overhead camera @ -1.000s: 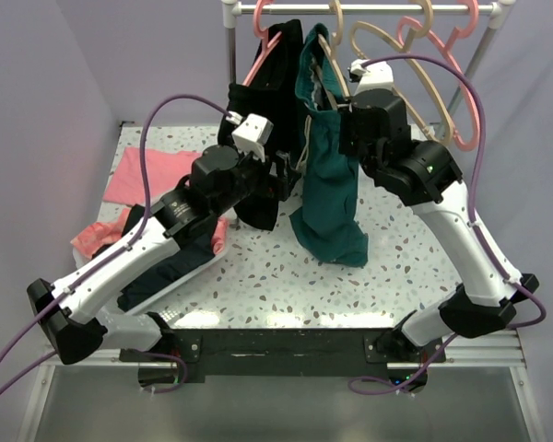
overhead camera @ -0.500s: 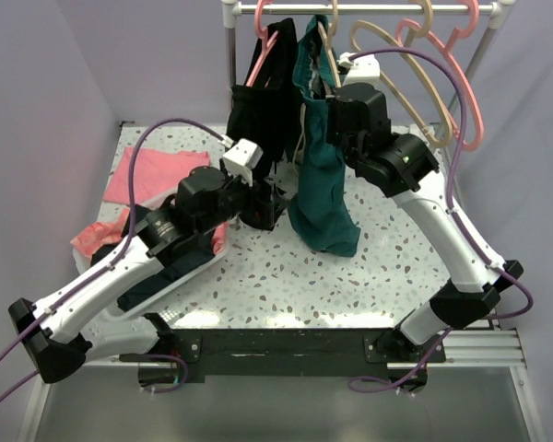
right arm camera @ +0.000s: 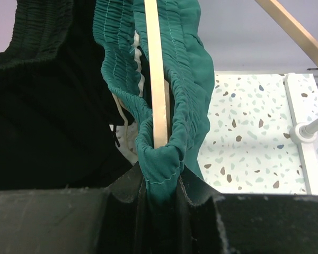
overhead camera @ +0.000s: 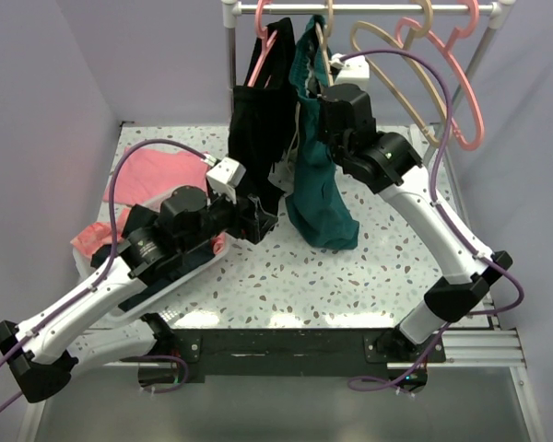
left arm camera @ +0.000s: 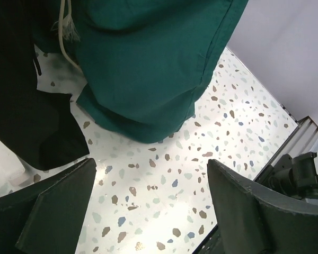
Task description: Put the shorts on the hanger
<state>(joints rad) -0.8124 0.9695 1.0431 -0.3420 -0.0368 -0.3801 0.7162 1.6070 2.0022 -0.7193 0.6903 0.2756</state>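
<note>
Reaches low and forward with the white-and-black left arm [overhead camera: 120,269], holding the left tool [overhead camera: 267,219] spread wide, and stretches the right arm [overhead camera: 442,230] up high with elbow bent, clamping the right tool [right arm camera: 161,197] tight on the dark teal-green fabric shorts [right arm camera: 193,90].

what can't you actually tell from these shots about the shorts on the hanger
- Right wrist: the hanger hook, cut off by the top edge.
- Top external: right jaws' grip, hidden by the right arm and the shorts.
- Left wrist: waistband, cut off above.
</note>
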